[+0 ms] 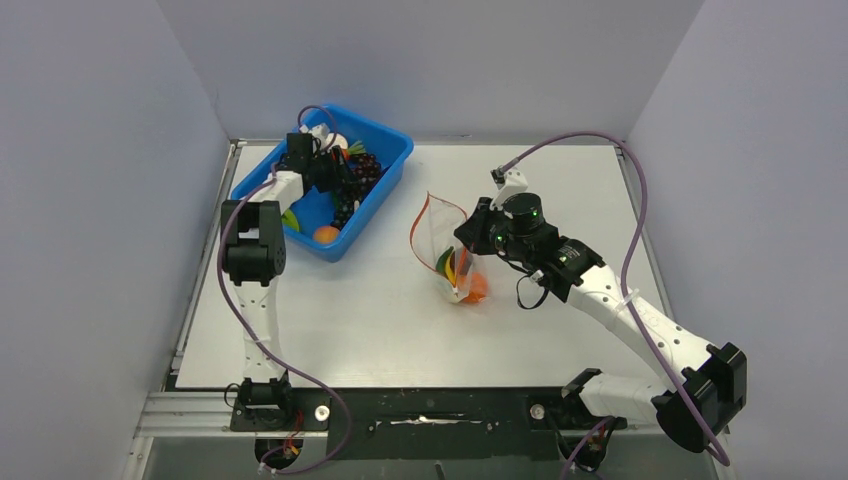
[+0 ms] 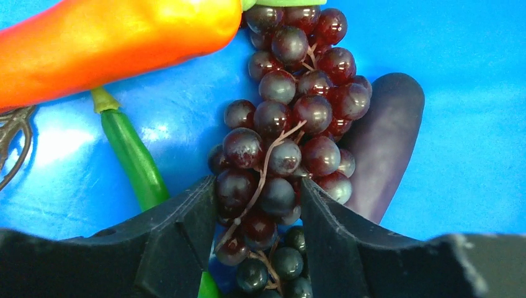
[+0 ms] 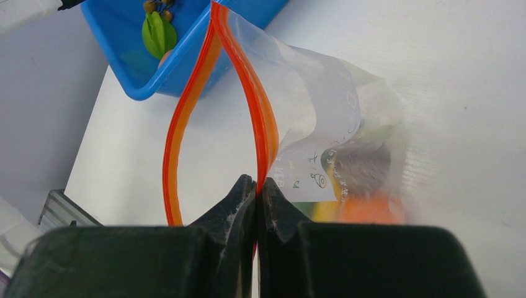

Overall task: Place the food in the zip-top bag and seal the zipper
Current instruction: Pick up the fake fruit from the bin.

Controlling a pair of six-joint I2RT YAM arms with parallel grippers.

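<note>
The clear zip-top bag (image 1: 445, 240) stands mid-table with its mouth open. Yellow, green and orange food shows inside, with an orange ball (image 1: 477, 288) at its bottom. My right gripper (image 3: 257, 186) is shut on the red-orange zipper (image 3: 263, 118) on one side of the mouth of the bag (image 3: 335, 99), and it also shows in the top view (image 1: 470, 232). My left gripper (image 2: 257, 192) is down in the blue bin (image 1: 385, 125), its fingers pressed on both sides of the dark purple grapes (image 2: 291, 124). An orange carrot (image 2: 111, 43) and a green piece (image 2: 133, 158) lie beside them.
A dark purple eggplant-like piece (image 2: 384, 143) lies right of the grapes. The bin also holds an orange ball (image 1: 326, 234) and a green leafy piece (image 3: 158, 34). Grey walls enclose the white table on the left, back and right.
</note>
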